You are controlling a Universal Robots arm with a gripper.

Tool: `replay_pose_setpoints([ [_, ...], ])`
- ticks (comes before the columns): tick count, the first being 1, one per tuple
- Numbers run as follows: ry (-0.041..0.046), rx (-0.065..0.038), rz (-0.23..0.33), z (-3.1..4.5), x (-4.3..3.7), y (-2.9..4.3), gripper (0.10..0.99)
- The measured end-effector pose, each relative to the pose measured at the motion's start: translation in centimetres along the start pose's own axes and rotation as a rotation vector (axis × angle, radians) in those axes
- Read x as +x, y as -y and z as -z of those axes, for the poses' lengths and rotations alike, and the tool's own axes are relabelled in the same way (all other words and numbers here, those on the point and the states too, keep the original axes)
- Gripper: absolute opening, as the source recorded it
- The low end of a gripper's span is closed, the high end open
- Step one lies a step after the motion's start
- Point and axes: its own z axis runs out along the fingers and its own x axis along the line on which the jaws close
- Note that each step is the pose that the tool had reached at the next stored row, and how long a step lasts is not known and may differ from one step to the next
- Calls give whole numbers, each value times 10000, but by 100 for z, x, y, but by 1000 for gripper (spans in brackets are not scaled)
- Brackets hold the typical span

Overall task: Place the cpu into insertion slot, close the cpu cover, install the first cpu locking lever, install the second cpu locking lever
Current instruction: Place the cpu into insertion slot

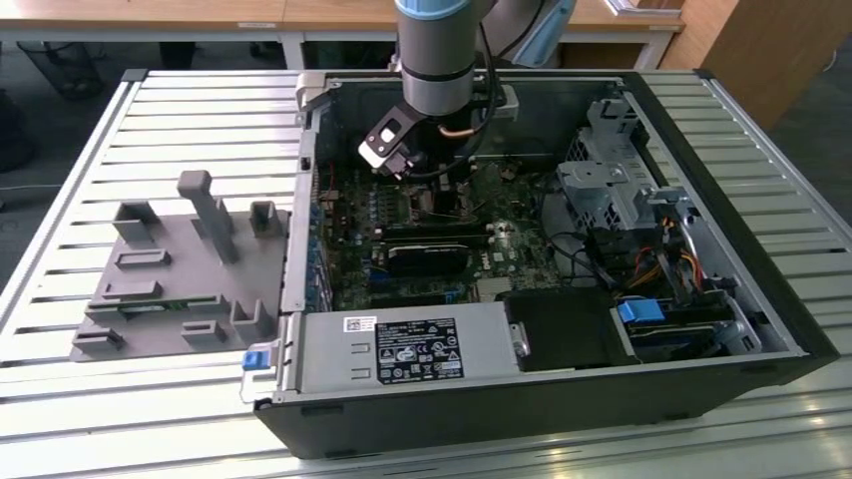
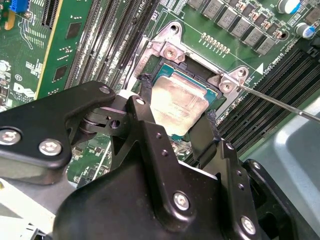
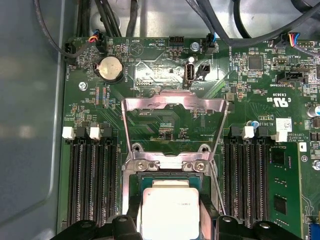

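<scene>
The arm is down inside the open computer case (image 1: 745,299), toward its far wall in the exterior view. In the second wrist view the gripper (image 2: 177,99) pinches the cpu (image 2: 182,107) by two opposite edges, a finger on each side. The chip sits squarely over the insertion slot (image 2: 214,93), though whether it's fully seated is hard to call. In the first wrist view the cpu cover (image 3: 172,102) stands flipped open, just beyond the socket.
</scene>
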Motion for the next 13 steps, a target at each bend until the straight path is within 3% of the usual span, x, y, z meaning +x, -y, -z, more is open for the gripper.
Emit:
replay_pose_setpoints([
  [13, 6, -3, -92, 13, 1, -5, 545],
])
